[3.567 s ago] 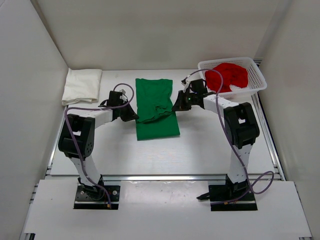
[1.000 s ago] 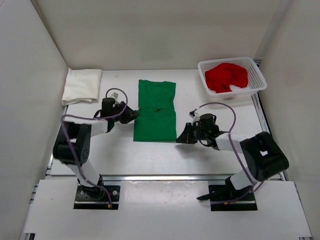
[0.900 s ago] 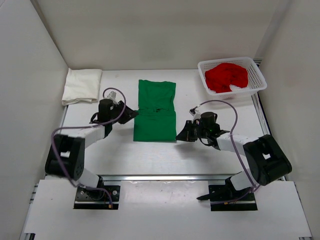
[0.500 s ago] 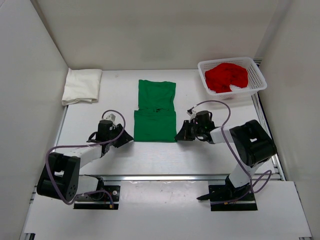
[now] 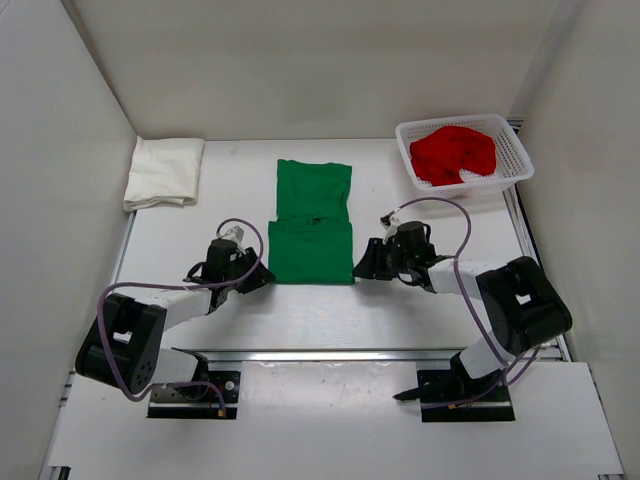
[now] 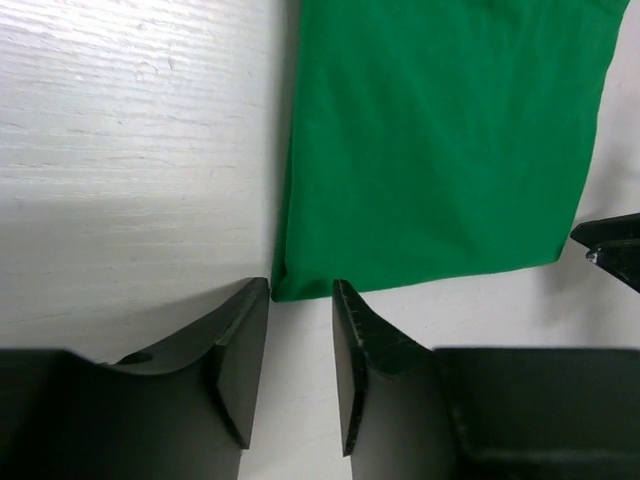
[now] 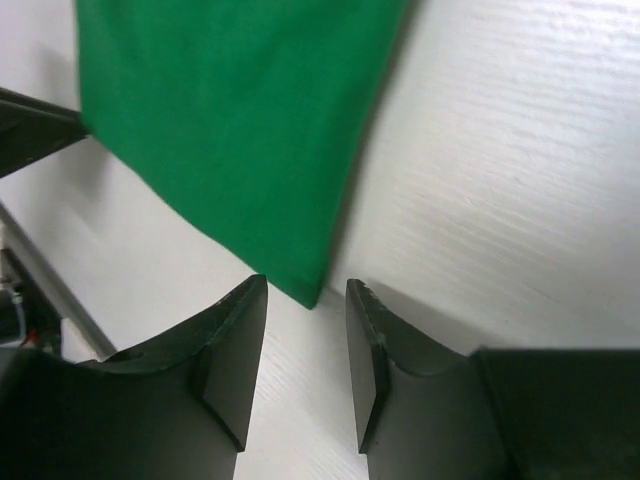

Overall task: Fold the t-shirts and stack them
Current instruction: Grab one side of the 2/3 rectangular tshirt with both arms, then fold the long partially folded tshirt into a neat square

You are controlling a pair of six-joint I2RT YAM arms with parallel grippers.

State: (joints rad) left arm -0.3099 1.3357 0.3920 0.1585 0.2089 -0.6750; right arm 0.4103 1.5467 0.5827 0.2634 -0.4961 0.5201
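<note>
Here, seen from above, the bright green cloth t-shirt lies flat in the middle of the white table. It forms a long rectangle with a crease running across its middle. My left arm reaches low over the table toward the shirt's near left corner, and my right arm reaches low toward its near right corner.

Left wrist view: my left jaws stand parted by a narrow gap and hold nothing. The near left corner of the green t-shirt rests on the table at the mouth of that gap, close beside one tip, and is not pinched. The dark tip of my other arm shows at the right edge of this view, just past the shirt's opposite corner.

Right wrist view: my right jaws are likewise parted and grip nothing. The pointed near right corner of the green t-shirt lies slack on the table and dips just into the opening between the two tips. Whether it touches either tip I cannot tell.

The cream-white cloth t-shirt sits folded at the far left corner of the table, well apart from both arms. The red cloth t-shirt lies crumpled inside the white plastic mesh basket at the far right.
</note>
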